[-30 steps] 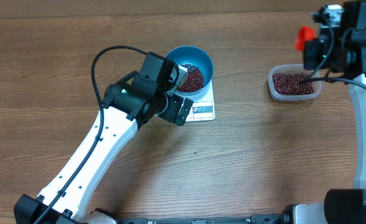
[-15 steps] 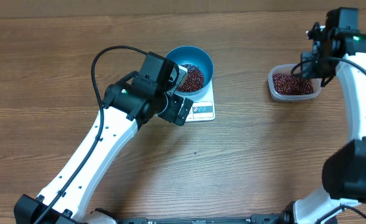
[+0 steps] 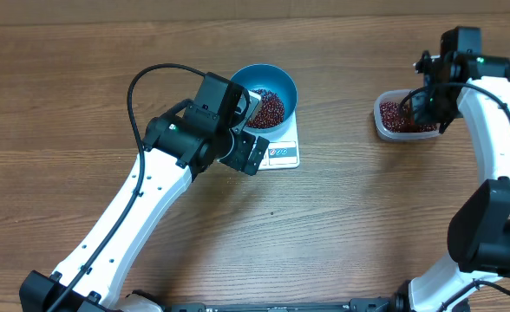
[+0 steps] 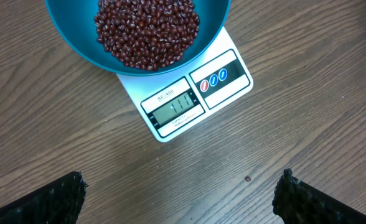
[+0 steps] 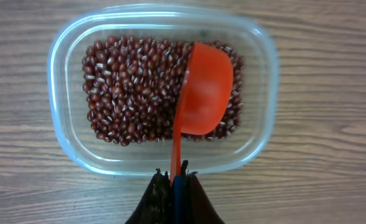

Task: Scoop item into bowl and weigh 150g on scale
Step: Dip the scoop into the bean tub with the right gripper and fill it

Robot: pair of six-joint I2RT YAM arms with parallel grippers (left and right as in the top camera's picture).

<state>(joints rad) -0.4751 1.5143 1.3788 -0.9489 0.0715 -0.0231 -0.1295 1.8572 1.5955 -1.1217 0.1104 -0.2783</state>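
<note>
Wood worktop (image 3: 368, 217). Left arm (image 3: 151, 182) has not moved, and the left jaws are spread wide, empty and hovering. Ahead of them the blue bowl (image 4: 83, 37) sits on the white scale (image 4: 189, 99). The display is lit, digits unclear. Right arm (image 3: 496, 130) has swung down from up and right of the clear tub (image 5: 258, 74) to directly over it. The right jaws pinch the red scoop (image 5: 203, 87) by its handle, with the cup just ahead, above the tub's beans (image 5: 127, 87). Bowl beans (image 4: 147, 31) form a modest heap. Looks like another scoop is coming, so the target weight is probably not yet met.

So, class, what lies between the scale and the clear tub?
Only bare table separates scale and tub, seen in the overhead view.
</note>
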